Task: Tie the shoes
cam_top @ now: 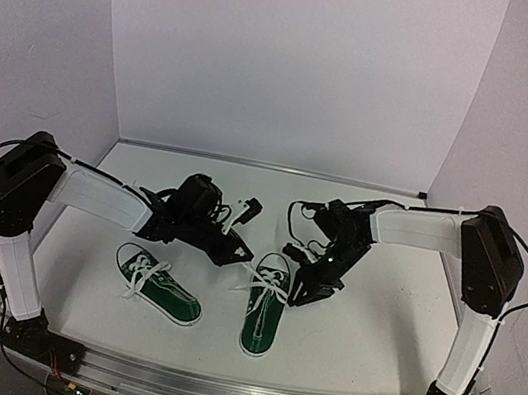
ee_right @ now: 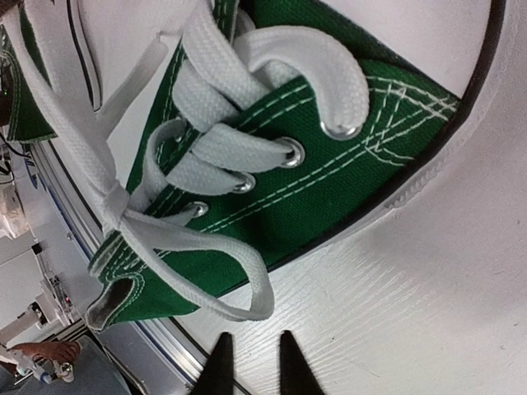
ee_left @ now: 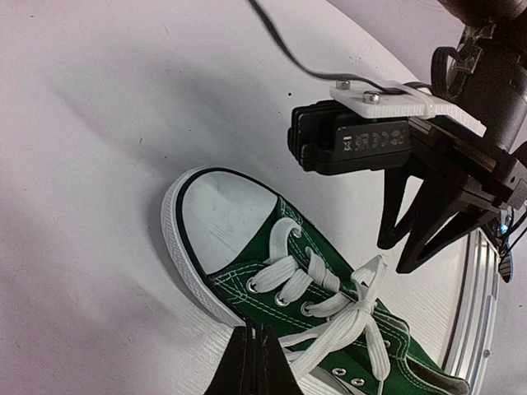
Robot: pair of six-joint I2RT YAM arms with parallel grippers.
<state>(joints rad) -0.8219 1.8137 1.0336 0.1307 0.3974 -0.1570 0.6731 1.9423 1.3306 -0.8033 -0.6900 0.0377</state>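
The white counter carries both shoes near its front edge, and the left arm and right arm are bent inward over them. The right-side shoe is placed between the two wrists, toe toward the back wall. The left-side shoe is set just beside it, angled, with its laces loose.

The left fingers are clenched. A lace strand is seen running up to their tips, but whether it is pinched cannot be told. The right fingers are parted by a narrow gap with nothing between them, low over the counter beside the shoe's collar.

A knot and one loop are already formed, so the bow on this shoe is judged to be the step in hand. The next move likely calls for the loop just ahead of the right fingers to be gripped and drawn out against the left side's pull.

Both shoes are shown whole together only from the top. The toe cap is shown best by the left wrist view. The knot and the finger gap are made clear by both wrist views.
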